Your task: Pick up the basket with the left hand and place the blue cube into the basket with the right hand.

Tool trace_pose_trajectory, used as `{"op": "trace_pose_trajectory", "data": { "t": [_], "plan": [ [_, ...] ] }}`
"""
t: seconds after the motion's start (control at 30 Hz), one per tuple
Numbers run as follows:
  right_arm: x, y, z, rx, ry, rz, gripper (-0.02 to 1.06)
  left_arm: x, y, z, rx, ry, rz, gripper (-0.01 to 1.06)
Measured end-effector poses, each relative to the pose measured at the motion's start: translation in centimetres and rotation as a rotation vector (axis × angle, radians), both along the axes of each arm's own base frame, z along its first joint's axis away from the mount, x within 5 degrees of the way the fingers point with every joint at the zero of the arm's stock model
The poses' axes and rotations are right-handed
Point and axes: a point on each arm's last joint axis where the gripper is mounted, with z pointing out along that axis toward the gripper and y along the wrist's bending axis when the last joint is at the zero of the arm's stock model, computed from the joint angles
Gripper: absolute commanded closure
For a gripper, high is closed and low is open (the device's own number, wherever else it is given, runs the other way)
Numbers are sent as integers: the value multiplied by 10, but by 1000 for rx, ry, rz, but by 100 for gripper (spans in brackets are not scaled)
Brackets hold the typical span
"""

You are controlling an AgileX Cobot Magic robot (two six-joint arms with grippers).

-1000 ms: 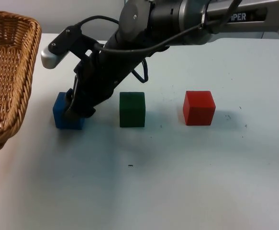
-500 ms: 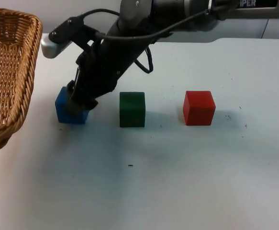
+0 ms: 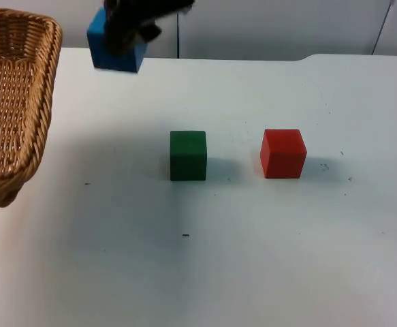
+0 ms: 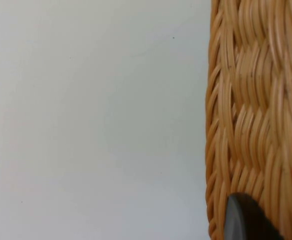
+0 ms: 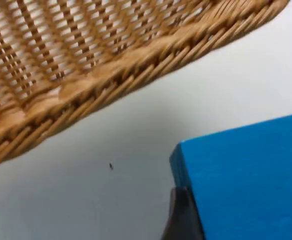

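My right gripper [image 3: 126, 30] is shut on the blue cube [image 3: 114, 51] and holds it high in the air, just right of the basket's rim. The right wrist view has the blue cube [image 5: 246, 180] close up beside a black fingertip [image 5: 183, 215], with the wicker basket [image 5: 85, 65] at the upper left, beyond it. The wicker basket [image 3: 11, 102] hangs at the left edge of the top view, held off the table. In the left wrist view the basket's woven rim [image 4: 256, 110] runs alongside a black fingertip [image 4: 246, 220] of my left gripper, which presses against it.
A green cube [image 3: 188, 155] and a red cube [image 3: 282, 153] stand side by side on the white table [image 3: 252, 259]. The grey partition wall [image 3: 273, 27] closes off the far side.
My right gripper has lifted the blue cube off the table, up and slightly right toward the top of the view. The basket has shifted a little rightward.
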Motion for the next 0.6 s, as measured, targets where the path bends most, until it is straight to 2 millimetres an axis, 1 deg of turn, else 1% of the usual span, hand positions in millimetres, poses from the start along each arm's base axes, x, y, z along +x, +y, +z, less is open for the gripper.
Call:
{"op": "trace_pose_trajectory", "data": {
  "t": [0.1,0.13,0.17,0.23,0.27,0.3,0.4,0.47,0.57,0.6],
  "plan": [
    [-15,-11,53,81,-67,-9,105,0,0,0,-6,1,0,105],
    [-15,-11,53,81,-67,-9,105,0,0,0,-6,1,0,105],
    [-21,-14,69,119,-82,-10,105,0,-1,0,-9,1,0,105],
    [-30,-18,92,190,-102,-11,105,0,-1,0,-16,0,2,105],
    [-34,-19,101,225,-104,-3,105,0,-1,1,-19,-2,5,105],
    [-34,-19,101,225,-104,-3,105,0,-1,1,-19,-2,5,105],
    [-42,-15,114,323,-81,40,105,1,-2,1,-29,-5,9,105],
    [-44,-12,114,338,-71,54,105,1,-2,1,-31,-6,10,105],
    [-49,3,104,351,-57,103,105,2,-6,1,-34,-5,-6,105],
    [-49,3,104,351,-57,103,105,2,-6,1,-34,-5,-6,105]
  ]
}}
